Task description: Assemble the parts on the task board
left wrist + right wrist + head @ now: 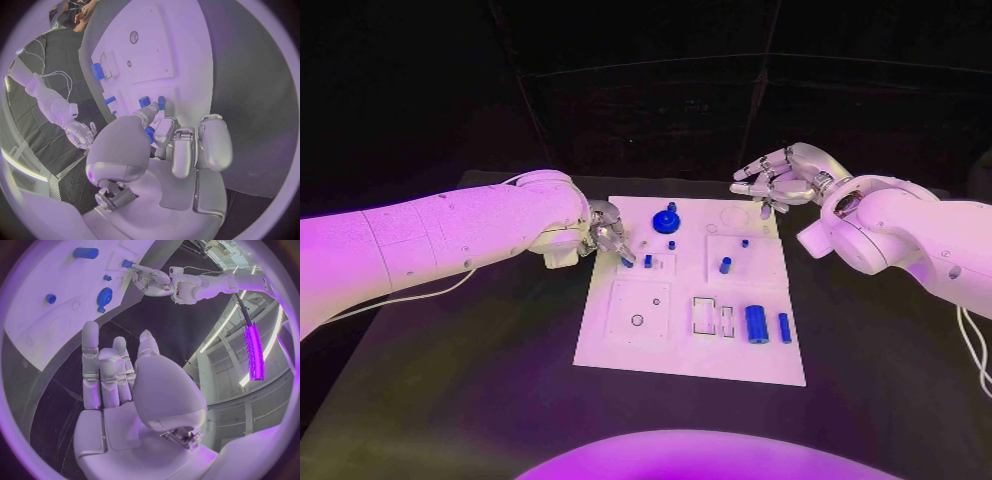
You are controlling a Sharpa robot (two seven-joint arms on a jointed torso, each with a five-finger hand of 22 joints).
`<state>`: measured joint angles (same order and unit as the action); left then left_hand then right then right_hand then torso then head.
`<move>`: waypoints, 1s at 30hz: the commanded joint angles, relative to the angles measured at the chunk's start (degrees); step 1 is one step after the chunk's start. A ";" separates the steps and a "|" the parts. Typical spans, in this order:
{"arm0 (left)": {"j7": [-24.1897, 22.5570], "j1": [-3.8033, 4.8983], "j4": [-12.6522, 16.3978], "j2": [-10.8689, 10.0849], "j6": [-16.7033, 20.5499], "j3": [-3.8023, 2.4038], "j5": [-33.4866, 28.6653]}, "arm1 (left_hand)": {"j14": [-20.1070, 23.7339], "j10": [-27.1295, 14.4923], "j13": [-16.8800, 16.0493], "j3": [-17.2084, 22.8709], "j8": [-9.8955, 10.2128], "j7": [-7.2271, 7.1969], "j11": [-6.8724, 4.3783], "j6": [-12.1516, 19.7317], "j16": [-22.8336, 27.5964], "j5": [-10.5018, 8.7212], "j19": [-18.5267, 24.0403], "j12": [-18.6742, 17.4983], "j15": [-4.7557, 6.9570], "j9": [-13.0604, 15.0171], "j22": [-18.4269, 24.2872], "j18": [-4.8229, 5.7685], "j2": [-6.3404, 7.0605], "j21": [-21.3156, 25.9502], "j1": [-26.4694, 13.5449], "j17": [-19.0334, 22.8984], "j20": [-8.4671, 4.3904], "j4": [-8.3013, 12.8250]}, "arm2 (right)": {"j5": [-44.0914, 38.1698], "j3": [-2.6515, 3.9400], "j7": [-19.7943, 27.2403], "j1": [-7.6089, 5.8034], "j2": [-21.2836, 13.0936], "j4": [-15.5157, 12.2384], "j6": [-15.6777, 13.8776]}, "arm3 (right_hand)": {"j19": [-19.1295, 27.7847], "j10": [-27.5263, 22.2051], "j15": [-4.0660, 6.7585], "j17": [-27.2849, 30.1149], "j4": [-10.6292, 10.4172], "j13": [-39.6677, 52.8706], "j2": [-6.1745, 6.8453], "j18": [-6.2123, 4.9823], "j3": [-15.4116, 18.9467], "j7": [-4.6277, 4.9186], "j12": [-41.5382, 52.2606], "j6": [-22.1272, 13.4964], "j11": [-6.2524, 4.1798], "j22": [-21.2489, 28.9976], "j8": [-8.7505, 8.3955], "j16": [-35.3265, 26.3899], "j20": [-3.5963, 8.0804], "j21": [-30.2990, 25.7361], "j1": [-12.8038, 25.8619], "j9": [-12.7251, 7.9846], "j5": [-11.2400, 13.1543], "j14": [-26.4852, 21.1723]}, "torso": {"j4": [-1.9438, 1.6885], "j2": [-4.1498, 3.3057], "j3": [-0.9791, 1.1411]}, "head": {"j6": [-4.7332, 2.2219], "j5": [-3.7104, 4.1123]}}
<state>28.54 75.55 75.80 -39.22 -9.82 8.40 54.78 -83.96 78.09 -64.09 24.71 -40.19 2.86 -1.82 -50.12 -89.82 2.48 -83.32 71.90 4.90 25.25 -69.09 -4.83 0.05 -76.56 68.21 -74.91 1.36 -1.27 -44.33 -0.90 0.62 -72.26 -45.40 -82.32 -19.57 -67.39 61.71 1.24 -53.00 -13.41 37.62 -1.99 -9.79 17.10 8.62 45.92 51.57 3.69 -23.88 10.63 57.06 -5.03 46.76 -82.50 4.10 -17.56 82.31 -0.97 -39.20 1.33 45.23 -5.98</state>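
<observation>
The white task board [678, 352] lies mid-table, also seen in the wrist views [156, 55] [44, 325]. My left hand [606, 238] [178, 145] is at the board's left edge and pinches a small blue part [629, 263] [149, 134] [127, 263] between thumb and fingertip, low over the board. My right hand [776, 180] [115, 377] hovers above the board's far right corner, fingers apart and holding nothing. A round blue gear-like part [666, 220] [104, 296] stands near the far edge. Small blue pegs [726, 265] stand mid-board. Two blue cylinders [756, 323] lie at the near right.
The black table [473, 380] surrounds the board. A recessed square plate with a small ring [638, 318] and a slotted pocket [705, 316] sit on the board's near half. A white cable [416, 292] trails from my left arm across the table.
</observation>
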 commanded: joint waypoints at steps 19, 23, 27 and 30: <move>0.32 -0.21 -0.77 1.07 -2.63 0.23 0.58 | -6.04 0.52 0.06 4.95 -0.38 -0.54 -0.05 -0.24 -0.18 0.27 -0.17 -0.12 0.23 0.06 -0.07 0.66 -0.30 0.19 -0.14 -15.09 -0.30 3.94 | 0.46 0.03 0.74 -0.10 0.31 0.05 0.53 | -0.46 -0.31 -0.28 0.03 -0.06 -0.12 -0.61 -0.75 0.29 0.06 0.41 -0.55 -0.06 0.07 0.26 -0.28 0.02 -0.38 0.13 -0.06 0.21 0.07 | 0.01 0.03 0.04 | 0.19 0.00; 0.44 -0.21 -1.00 1.30 -2.69 0.23 0.57 | -6.04 0.54 0.04 5.03 -0.42 -0.54 -0.05 -0.26 -0.18 0.27 -0.18 -0.10 0.23 0.08 -0.10 0.67 -0.26 0.17 -0.19 -15.09 -0.30 3.94 | 0.46 0.03 0.76 -0.10 0.35 0.07 0.53 | -0.46 -0.31 -0.28 0.03 -0.06 -0.12 -0.61 -0.75 0.29 0.06 0.41 -0.55 -0.06 0.07 0.26 -0.28 0.02 -0.38 0.13 -0.06 0.21 0.07 | -0.01 0.00 0.02 | 0.19 0.03; 0.58 -0.20 -1.26 1.49 -2.39 0.24 0.51 | -6.04 0.72 -0.13 4.92 -0.75 -0.58 -0.04 -0.58 -0.18 0.25 -0.19 0.04 0.21 0.25 -0.18 0.68 0.48 0.14 -1.39 -15.09 -0.29 3.47 | 0.46 0.03 0.76 -0.10 0.36 0.07 0.51 | -0.46 -0.31 -0.28 0.03 -0.06 -0.12 -0.61 -0.75 0.29 0.06 0.41 -0.55 -0.06 0.07 0.26 -0.28 0.02 -0.38 0.13 -0.06 0.21 0.07 | -0.03 0.02 0.07 | 0.26 0.08; 0.75 -0.20 -1.42 1.59 -2.04 0.24 0.36 | -6.04 0.77 -0.07 3.94 -0.98 -0.66 -0.06 -0.94 -0.18 0.25 -0.21 0.03 0.23 0.34 -0.25 0.69 1.51 0.12 -3.19 -15.09 -0.30 2.53 | 0.46 0.03 0.76 -0.10 0.36 0.08 0.51 | -0.46 -0.31 -0.28 0.03 -0.06 -0.12 -0.61 -0.75 0.29 0.06 0.41 -0.55 -0.06 0.07 0.26 -0.28 0.02 -0.38 0.13 -0.06 0.21 0.07 | -0.01 -0.03 0.05 | 0.24 0.11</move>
<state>28.74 75.64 74.36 -37.78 -10.68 8.44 55.12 -83.95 78.53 -64.18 27.75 -41.00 2.87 -1.86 -50.51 -89.82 2.55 -83.32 71.90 4.91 25.59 -69.28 -4.83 1.09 -76.56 65.80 -74.91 1.36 0.35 -44.09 -0.90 0.77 -72.25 -45.09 -82.19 -19.36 -67.39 61.71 1.24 -52.99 -13.41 37.58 -1.98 -9.79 17.10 8.82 46.14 51.36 3.69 -23.89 10.63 57.06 -5.03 46.76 -82.49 4.10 -17.56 82.31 -0.99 -39.20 1.39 45.47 -5.89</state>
